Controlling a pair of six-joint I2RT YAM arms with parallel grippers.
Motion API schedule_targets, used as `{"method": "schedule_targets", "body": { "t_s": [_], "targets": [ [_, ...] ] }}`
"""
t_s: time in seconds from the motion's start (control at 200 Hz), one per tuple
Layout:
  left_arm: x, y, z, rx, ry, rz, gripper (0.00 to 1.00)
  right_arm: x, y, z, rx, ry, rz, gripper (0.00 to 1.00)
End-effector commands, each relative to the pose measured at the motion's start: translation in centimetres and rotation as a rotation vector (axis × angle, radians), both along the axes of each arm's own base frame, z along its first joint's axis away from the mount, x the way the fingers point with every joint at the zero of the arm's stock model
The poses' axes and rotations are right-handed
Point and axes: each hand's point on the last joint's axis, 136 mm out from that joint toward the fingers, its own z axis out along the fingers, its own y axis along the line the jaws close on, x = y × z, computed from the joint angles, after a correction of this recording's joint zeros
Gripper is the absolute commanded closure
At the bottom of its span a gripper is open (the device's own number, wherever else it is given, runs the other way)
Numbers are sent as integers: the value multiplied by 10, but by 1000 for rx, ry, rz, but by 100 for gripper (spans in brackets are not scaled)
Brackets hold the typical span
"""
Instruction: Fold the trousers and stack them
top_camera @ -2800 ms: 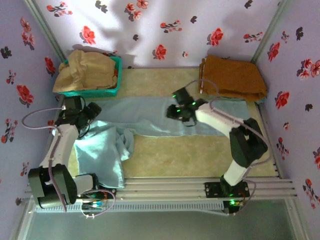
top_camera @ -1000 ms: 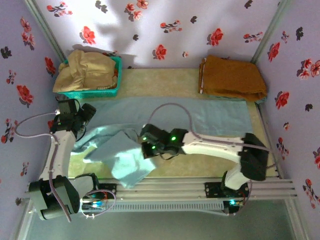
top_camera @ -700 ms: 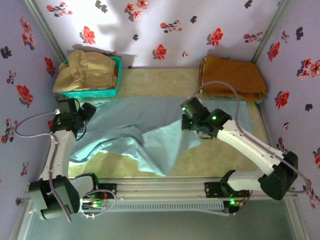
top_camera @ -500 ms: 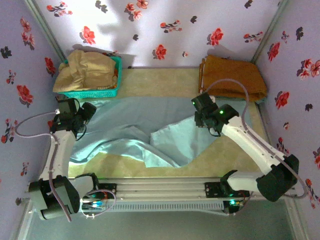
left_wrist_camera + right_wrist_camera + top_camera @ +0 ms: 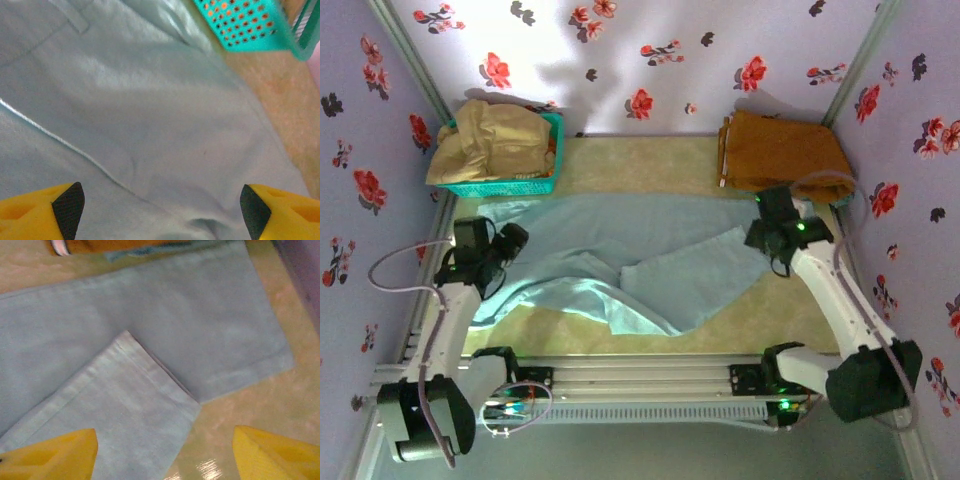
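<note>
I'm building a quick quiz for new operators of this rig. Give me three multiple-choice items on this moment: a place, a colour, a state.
1. Where does the teal basket stand?
A) far right corner
B) far left corner
C) between the arm bases
2. What colour is the folded garment in the far right corner?
A) black
B) white
C) orange-brown
3. How is the right gripper?
A) open above the trousers
B) shut on the trousers
C) shut on the basket
Answers: 1 B, it sits at the top left of the top view; 2 C, orange-brown beside the pale blue trousers; 3 A, its jaws stand wide apart, the cloth lying flat below.
</note>
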Motion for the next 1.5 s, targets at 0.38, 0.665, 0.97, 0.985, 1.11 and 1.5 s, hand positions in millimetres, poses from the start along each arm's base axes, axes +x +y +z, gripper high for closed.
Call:
{"method": "schedule_targets", "body": {
  "t_s": [0.38,0.665,0.97,0.985,1.11,1.5],
  "targets": [
    [-24,-9,-35,-29,24,-22,14,9,30,-114,524,139,-126,47],
    [-24,-8,-29,-18,12,-30,14,3,27,-135,498,220,-130,80],
    [-22,-5,-15,-1,-2,-28,15,-3,16,-61,442,58,-123,100],
    [-22,-5,-14,-1,-2,-27,15,-4,13,-55,427,45,-129,100],
    [-22,-1,-6,11,-17,-13,15,-15,-13,-6,299,-82,-172,100],
    [-28,4,16,23,-46,-5,15,-28,-68,64,233,-270,-348,100]
  ]
}}
